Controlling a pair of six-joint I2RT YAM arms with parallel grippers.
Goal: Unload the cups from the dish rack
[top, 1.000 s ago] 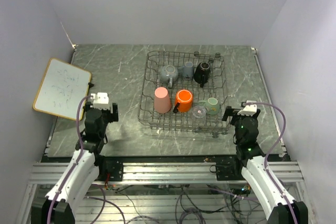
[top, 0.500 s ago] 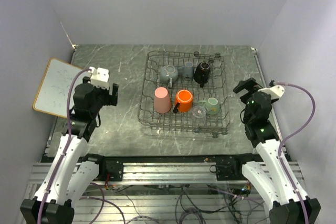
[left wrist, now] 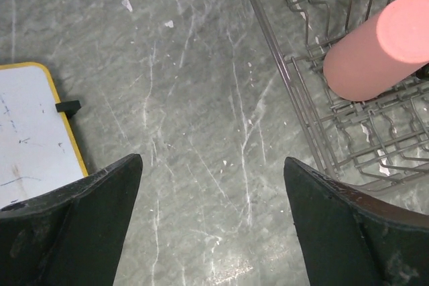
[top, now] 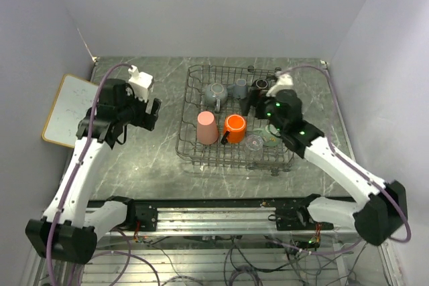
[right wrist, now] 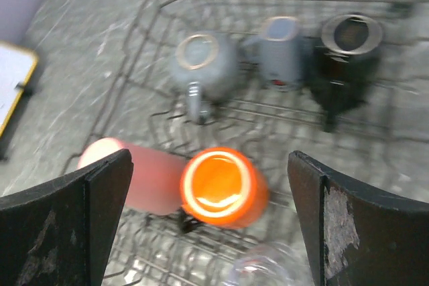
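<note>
Right arm's open claw (top: 251, 102) hangs over the large grey wire dish rack (top: 185, 120) on the table's far-centre area, jaws wide, gripping nothing, above the round orange mug (right wrist: 221, 185). Also in rack: pink plastic tumbler (top: 207, 128) upside down; round grey mug (top: 215, 93), taller grey mug (top: 240, 88) & glossy black mug (right wrist: 345, 48) along back; clear glass (top: 254, 143) nr front. Left claw (left wrist: 211, 162), likewise open & empty, hovers over veined grey-green tabletop (left wrist: 201, 98) just left of rack, nr yellow-framed whiteboard (left wrist: 27, 132).
</note>
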